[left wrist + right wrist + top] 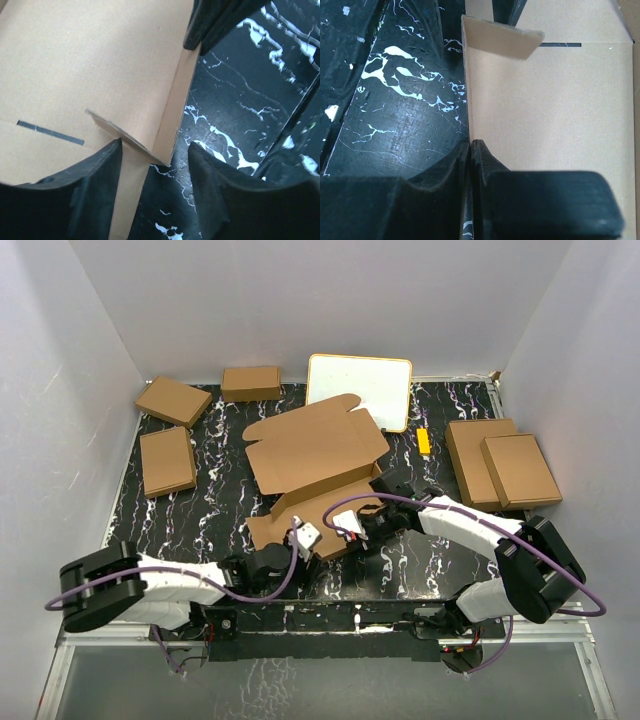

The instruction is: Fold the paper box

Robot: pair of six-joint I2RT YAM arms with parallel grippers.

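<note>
Noted three small boxes (167, 461) at left, two overlapping boxes (520, 470) at right, white board (360, 388) behind, yellow piece (423, 441) nearby.

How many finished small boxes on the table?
5: back-left box, back-centre box, left box, two overlapping on the right: lower box, upper box. Others may be hidden.

site: lab booth | cue: white enclosure walls (330, 300), black marbled table (225, 492)

No words, numbers or signs can be read anywhere. The paper box (315, 452) is plain brown (just bare card), and the white board (360, 390) has a blank face.
</note>
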